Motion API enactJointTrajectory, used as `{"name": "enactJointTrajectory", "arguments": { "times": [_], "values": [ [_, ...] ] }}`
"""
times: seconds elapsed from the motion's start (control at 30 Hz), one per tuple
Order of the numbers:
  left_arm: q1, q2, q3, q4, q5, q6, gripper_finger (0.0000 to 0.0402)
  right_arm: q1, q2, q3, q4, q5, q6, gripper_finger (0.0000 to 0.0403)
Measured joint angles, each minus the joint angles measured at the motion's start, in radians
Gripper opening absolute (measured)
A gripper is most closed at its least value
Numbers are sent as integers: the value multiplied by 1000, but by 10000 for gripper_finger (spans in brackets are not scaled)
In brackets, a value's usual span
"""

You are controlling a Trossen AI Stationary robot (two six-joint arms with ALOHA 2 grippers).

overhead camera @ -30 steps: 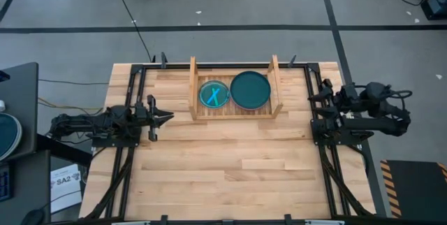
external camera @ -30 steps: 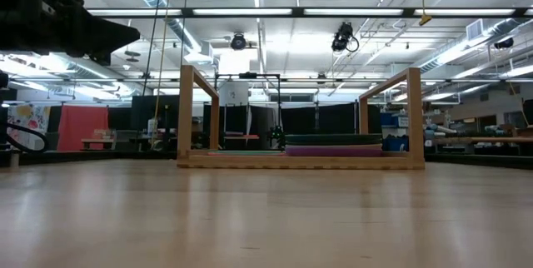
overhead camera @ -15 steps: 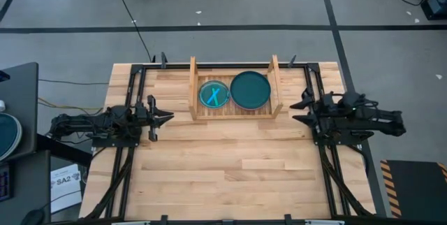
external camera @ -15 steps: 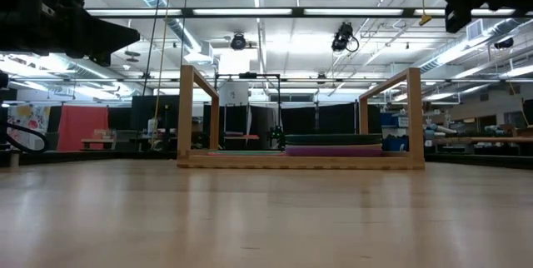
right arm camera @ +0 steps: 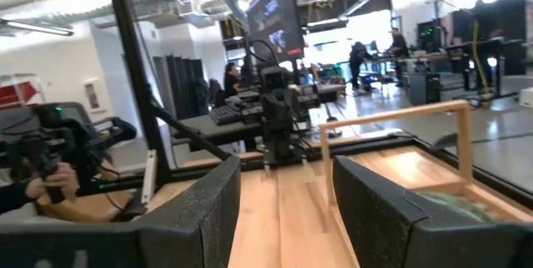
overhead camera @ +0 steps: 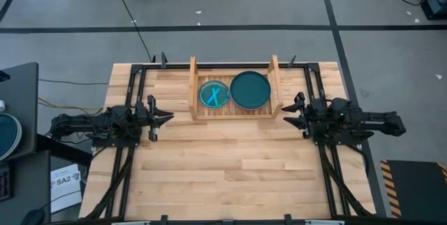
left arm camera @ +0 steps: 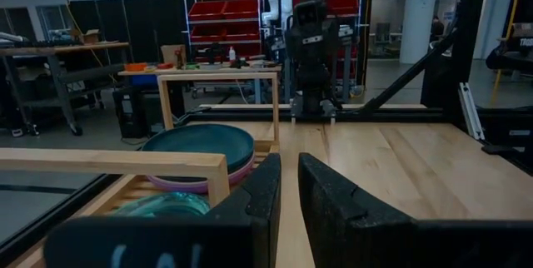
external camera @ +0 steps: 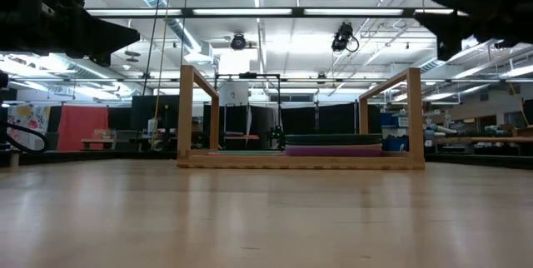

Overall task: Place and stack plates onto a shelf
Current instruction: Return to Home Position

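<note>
High view: shelf (overhead camera: 236,115) holds two stacks, cyan plate (overhead camera: 214,94) at 9 o'clock of teal plate (overhead camera: 250,89). Left hand (overhead camera: 165,117) narrow, right hand (overhead camera: 288,114) wide, both empty.

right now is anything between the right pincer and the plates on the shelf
Yes: the shelf's right side board stands between the right pincer and the dark teal plate. The pincer is open, just outside that board's near end. The bare table holds nothing else.

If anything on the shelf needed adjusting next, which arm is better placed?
Probably the right. The right gripper, open, sits just off the shelf's end by the teal plate; the left gripper, narrowly open, is slightly farther off, nearer the cyan plate.
</note>
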State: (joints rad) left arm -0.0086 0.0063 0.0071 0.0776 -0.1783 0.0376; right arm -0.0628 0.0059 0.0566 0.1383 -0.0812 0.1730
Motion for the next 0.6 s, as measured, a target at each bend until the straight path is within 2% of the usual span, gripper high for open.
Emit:
{"name": "enactJointTrajectory", "arguments": {
  "times": [0.13,0.37,0.6],
  "values": [
    [0,0,0,0,0,0,50,0,0,-49,36,12,1,197],
    [0,0,0,-8,0,21,50,-2,1,-50,25,13,-12,197],
    [0,0,0,-23,4,93,50,-2,1,-50,-55,13,-45,197]
  ]
}}
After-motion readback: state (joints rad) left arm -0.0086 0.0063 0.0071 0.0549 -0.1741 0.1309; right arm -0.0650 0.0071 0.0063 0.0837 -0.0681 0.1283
